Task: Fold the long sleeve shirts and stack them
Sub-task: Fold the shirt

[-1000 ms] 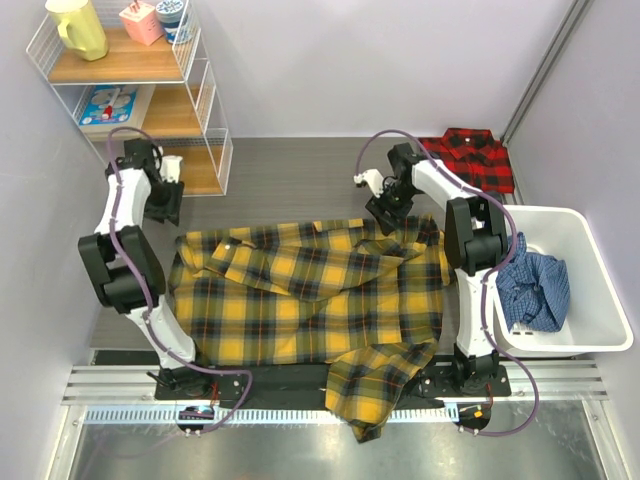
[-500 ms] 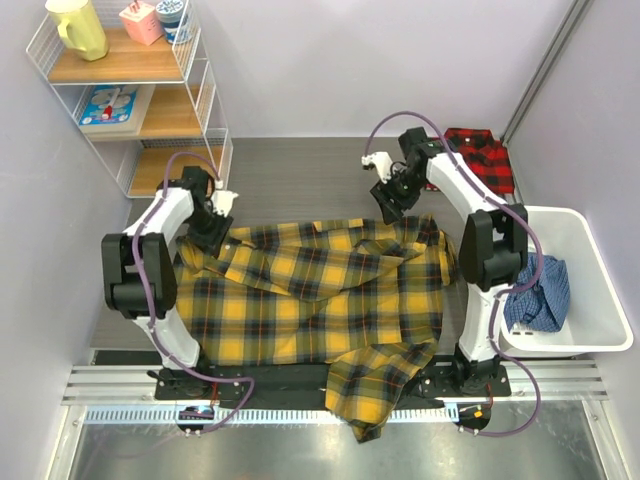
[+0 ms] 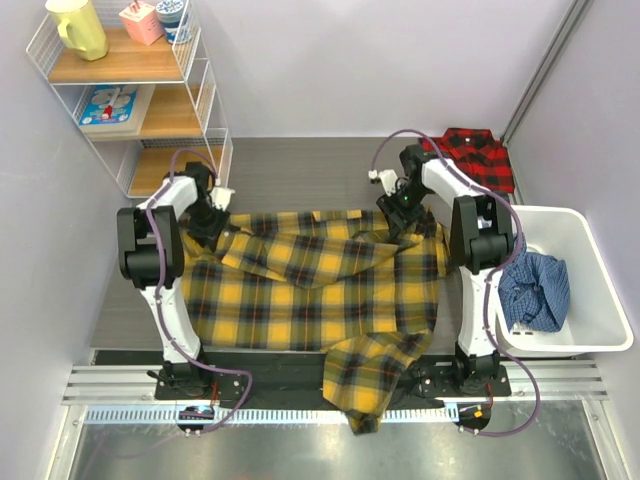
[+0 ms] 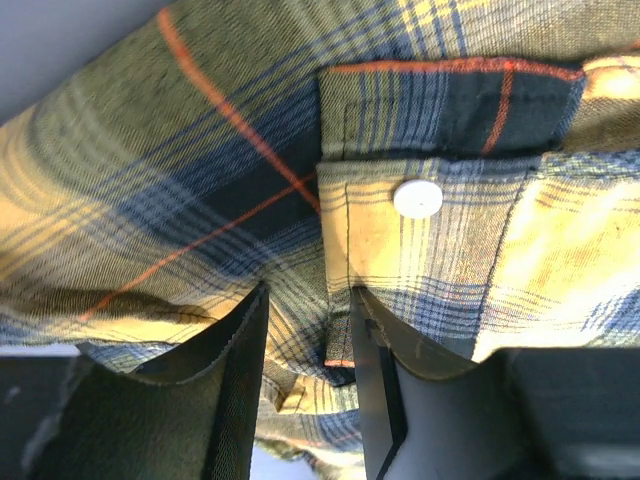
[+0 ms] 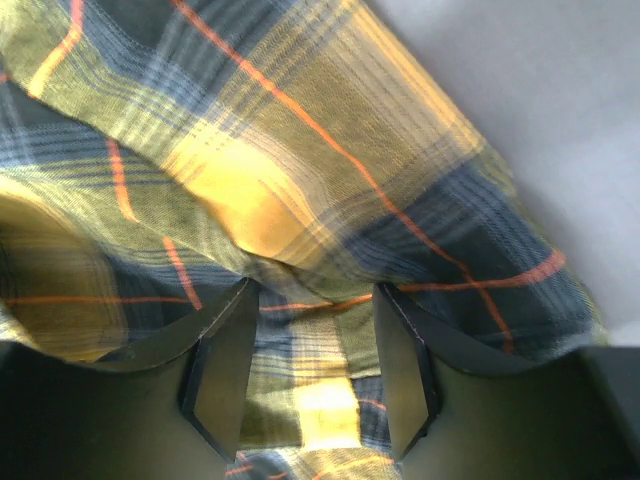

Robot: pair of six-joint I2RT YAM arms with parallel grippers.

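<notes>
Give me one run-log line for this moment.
left gripper: astride yellow shirt; right gripper: same; grip: unclear; red shirt: far right

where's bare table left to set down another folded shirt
The bare table strip behind the yellow shirt, between the wire shelf and the red shirt, is the widest free patch. A narrower strip runs along the yellow shirt's left edge. Centre and near edge are covered; the white bin holds blue cloth.

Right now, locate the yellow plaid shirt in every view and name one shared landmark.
Top external: yellow plaid shirt spread across the table centre.
Left wrist: fills the frame, cloth between the left fingers.
Right wrist: fills most of it, cloth between the right fingers.
Landmark: its thin red lines.
</notes>
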